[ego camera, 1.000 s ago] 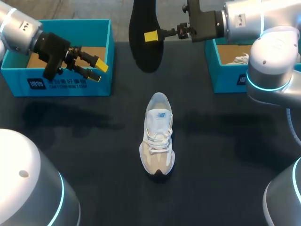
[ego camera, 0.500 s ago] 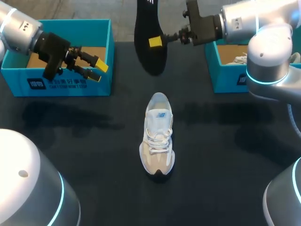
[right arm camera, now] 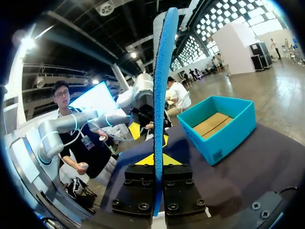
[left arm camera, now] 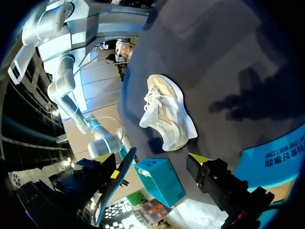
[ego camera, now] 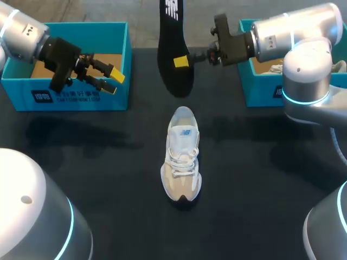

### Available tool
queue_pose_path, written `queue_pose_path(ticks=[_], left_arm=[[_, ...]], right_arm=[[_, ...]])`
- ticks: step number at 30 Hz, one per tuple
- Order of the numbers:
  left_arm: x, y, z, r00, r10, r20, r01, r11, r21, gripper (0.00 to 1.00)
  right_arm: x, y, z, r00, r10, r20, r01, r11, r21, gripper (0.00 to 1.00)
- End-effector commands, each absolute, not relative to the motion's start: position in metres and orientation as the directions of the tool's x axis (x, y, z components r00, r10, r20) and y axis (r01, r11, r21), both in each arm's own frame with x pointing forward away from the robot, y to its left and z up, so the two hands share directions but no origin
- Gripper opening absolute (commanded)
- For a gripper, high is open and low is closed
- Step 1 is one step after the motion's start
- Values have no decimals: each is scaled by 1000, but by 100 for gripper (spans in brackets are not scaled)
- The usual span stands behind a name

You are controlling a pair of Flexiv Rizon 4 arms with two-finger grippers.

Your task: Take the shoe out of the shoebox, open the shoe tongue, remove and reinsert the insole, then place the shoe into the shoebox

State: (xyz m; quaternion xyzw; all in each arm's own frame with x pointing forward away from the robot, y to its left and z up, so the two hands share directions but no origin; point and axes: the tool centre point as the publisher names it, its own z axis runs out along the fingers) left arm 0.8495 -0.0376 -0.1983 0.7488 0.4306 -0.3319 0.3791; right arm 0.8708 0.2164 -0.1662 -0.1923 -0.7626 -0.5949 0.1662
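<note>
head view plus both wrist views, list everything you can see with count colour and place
shoe: one, white and beige, upright at mid table, toe toward the near edge
insole: one, black face, blue back, held in the air beyond the shoe
left shoebox: one, teal, far left of the table, open
right shoebox: one, teal, far right, open
second shoe: one, white, partly seen inside the right shoebox
table: one, black top
left pincer: one, yellow tips, open and empty over the left shoebox
right pincer: one, yellow tips, shut on the insole
</note>
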Motion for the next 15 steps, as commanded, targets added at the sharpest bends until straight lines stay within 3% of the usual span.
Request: queue_pose_path(ticks=[1, 15], left_arm=[[850, -38, -198, 410, 394, -822, 896, -344, 282, 100], [850, -41, -199, 367, 388, -845, 915, -317, 252, 100]], right_arm=[[873, 219, -166, -871, 96, 482, 491, 221, 842, 0], [873, 219, -166, -871, 96, 482, 491, 221, 842, 0]])
